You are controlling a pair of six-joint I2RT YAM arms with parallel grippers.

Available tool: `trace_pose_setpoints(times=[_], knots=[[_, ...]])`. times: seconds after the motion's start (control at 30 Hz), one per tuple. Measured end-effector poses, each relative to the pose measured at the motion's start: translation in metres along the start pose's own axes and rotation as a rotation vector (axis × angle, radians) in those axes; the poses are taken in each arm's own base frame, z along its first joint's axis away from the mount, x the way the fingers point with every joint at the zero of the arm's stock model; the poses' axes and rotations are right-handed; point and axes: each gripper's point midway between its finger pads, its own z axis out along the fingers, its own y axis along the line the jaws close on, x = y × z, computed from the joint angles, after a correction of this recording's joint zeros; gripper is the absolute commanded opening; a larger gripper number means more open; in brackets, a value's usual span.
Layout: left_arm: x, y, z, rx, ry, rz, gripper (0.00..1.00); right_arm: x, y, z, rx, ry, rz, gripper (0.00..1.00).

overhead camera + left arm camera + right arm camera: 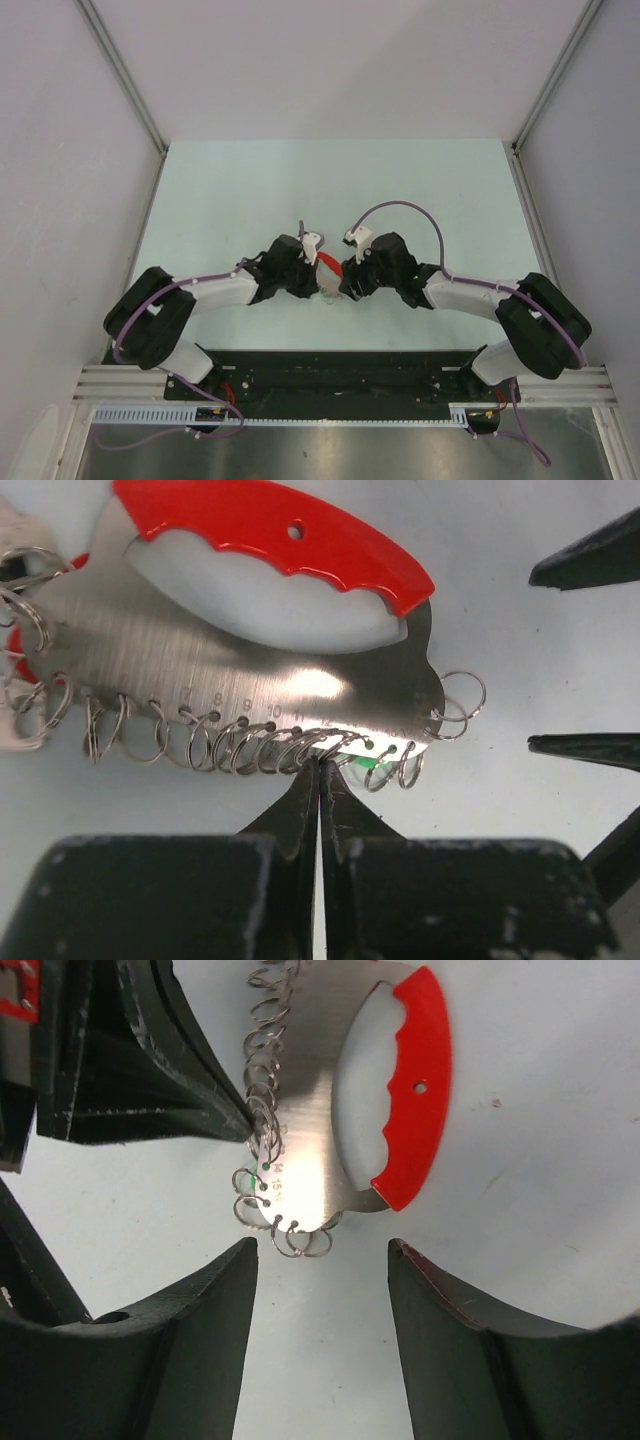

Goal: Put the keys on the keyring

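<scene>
Pale table (250,190) between grey walls; the keyring (250,670), a steel fan with a red band, lies near its middle between the 2 grippers; left gripper (320,770) pressed shut, tips at the fan's ringed edge, a green bit (372,763) just beside them; right gripper (320,1260) part open, nothing held, fingers flanking the fan's end.

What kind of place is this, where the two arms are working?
Probably a robot test cell in a laboratory: plain white panels enclose a pale table, and the left arm and right arm are mounted on a metal rail.
</scene>
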Motion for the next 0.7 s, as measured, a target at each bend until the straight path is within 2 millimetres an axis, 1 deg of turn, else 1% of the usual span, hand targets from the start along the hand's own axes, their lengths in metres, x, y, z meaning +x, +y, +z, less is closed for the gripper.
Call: trace_pose_setpoints(times=[0.2,0.3,0.4,0.53,0.6,0.7], knots=[[-0.015,0.006,-0.019,-0.053,-0.066,0.031,0.0,0.0,0.009,0.009,-0.054,-0.01,-0.014,0.56],[-0.016,0.008,-0.026,-0.068,-0.075,0.041,0.0,-0.002,0.012,0.014,-0.087,-0.024,-0.021,0.53],[-0.012,0.011,-0.028,-0.083,-0.061,0.048,0.01,-0.001,0.015,0.02,-0.121,-0.03,-0.023,0.52],[-0.006,0.014,-0.032,-0.098,-0.042,0.053,0.0,0.005,0.023,0.028,-0.183,-0.014,-0.03,0.51],[-0.007,0.014,-0.035,-0.098,-0.044,0.054,0.0,0.012,0.029,0.031,-0.222,0.005,-0.036,0.51],[-0.012,0.011,-0.04,-0.093,-0.065,0.062,0.0,0.02,0.044,0.032,-0.292,0.033,-0.049,0.51]])
